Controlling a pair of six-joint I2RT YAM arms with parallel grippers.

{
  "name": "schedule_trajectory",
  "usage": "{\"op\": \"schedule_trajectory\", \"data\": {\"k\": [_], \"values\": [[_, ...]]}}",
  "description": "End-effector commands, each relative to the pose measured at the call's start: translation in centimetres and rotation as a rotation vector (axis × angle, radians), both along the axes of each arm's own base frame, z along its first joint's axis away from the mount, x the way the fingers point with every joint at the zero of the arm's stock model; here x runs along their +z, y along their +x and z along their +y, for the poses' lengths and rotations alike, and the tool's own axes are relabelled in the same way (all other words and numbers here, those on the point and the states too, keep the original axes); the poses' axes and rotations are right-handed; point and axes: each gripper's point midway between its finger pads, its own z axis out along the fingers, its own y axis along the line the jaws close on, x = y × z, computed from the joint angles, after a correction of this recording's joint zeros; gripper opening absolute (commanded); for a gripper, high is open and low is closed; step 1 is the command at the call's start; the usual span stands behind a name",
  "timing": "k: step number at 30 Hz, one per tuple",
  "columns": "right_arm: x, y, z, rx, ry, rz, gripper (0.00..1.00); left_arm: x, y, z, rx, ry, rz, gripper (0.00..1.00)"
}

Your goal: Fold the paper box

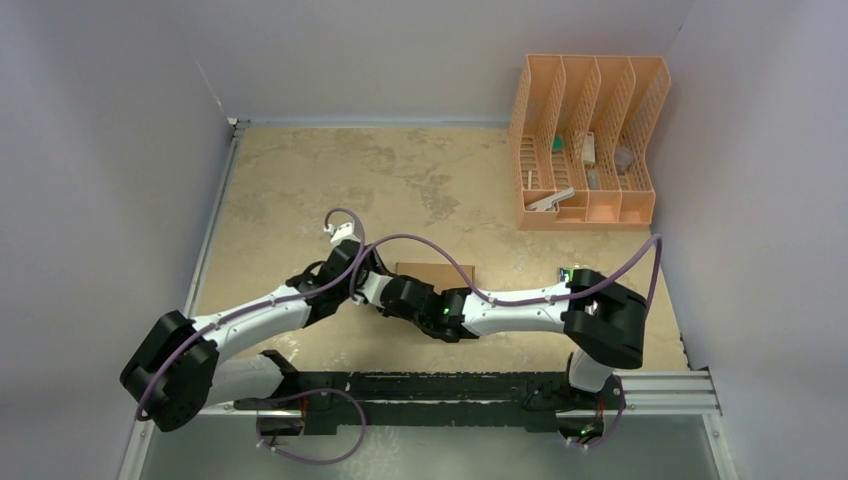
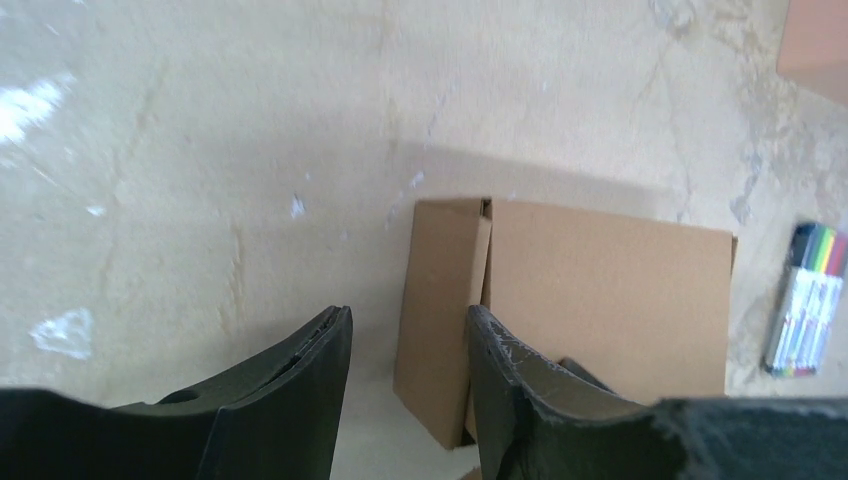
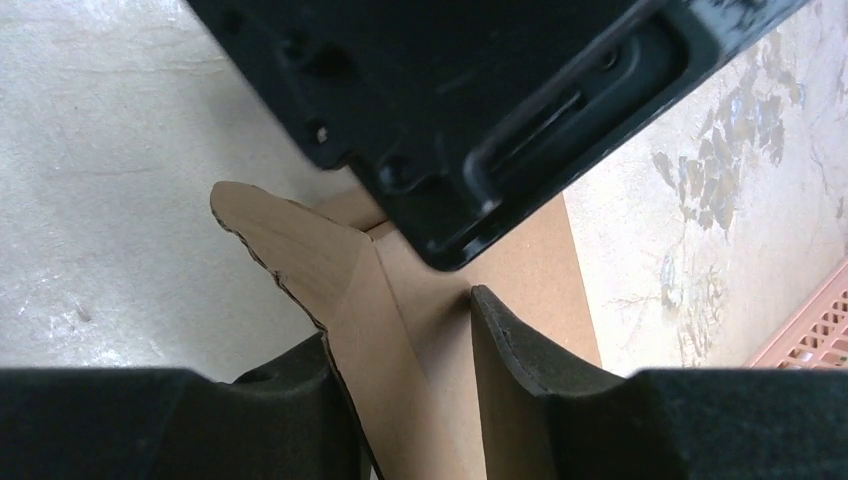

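Here paper box [image 3: 300,245] flap stands inside parted right tool [image 3: 402,320].

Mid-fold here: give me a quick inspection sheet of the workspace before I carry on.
Surface: table, beige and mottled.
Job's things: paper box, brown, lying flat, one end flap raised.
Clutter: marker pack beside the box; orange file rack at the far right corner, small items inside.
Grippers: left gripper open at the box's flap end; right gripper open, raised flap between its fingers.
Cables: purple cables loop along both arms.
Surroundings: grey walls; rail at the near edge.
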Motion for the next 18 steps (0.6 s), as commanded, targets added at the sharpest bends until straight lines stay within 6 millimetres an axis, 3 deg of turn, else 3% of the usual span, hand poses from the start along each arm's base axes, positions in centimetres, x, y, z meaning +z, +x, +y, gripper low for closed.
{"op": "schedule_trajectory", "data": {"k": [1, 4, 7, 11, 18], "values": [[-0.7, -0.2, 1.2, 0.044, 0.017, 0.003, 0.39, 4.2, 4.2, -0.3, 0.043, 0.028, -0.197, 0.45], [-0.3, -0.2, 1.3, 0.049, 0.022, 0.008, 0.44, 4.2, 5.0, 1.0, 0.086, 0.040, -0.190, 0.46], [0.5, -0.3, 0.8, 0.036, 0.031, 0.008, 0.52, 3.6, 4.9, 3.6, 0.144, 0.059, -0.148, 0.47], [2.3, -0.7, -0.4, 0.014, 0.045, 0.025, 0.60, 4.6, 4.6, 5.8, 0.203, 0.038, -0.150, 0.49], [6.0, -1.8, -1.6, 0.001, 0.090, 0.070, 0.71, 6.8, 3.5, 5.3, 0.160, 0.003, -0.131, 0.52]]}}
